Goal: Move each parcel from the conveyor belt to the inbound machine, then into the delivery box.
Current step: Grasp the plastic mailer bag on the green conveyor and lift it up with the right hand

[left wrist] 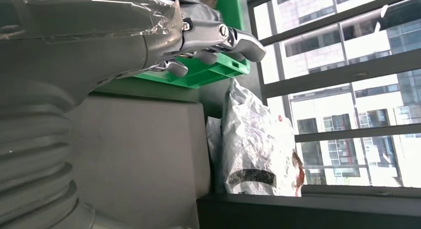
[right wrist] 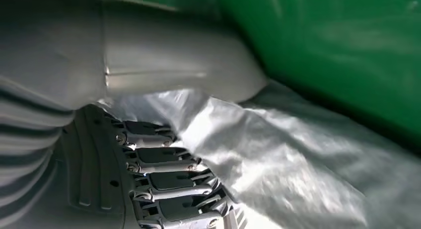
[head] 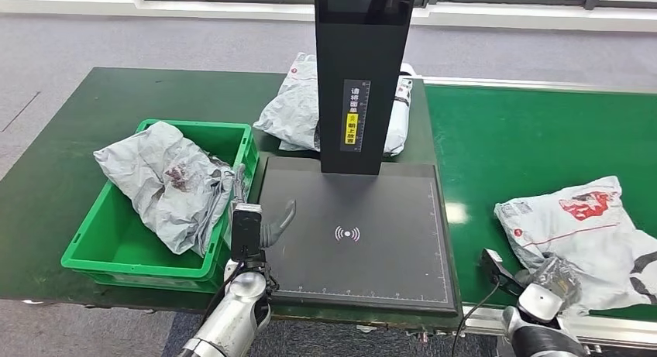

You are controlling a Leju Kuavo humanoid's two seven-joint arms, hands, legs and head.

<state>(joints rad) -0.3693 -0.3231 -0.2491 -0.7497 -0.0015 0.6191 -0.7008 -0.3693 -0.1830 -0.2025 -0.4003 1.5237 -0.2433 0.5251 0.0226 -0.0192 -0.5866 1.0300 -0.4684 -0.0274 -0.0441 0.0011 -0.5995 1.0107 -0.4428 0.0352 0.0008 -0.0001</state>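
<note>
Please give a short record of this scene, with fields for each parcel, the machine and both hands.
parcel on belt: lies on green conveyor belt, right hand at its near edge, fingers on it
parcel in box: inside green delivery box
parcel behind machine: on table
inbound machine: plate bare
left hand: holds nothing, between box and plate

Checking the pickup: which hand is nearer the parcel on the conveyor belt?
Right. The right hand is at the parcel; the left hand hangs between bin and scanner plate.
</note>
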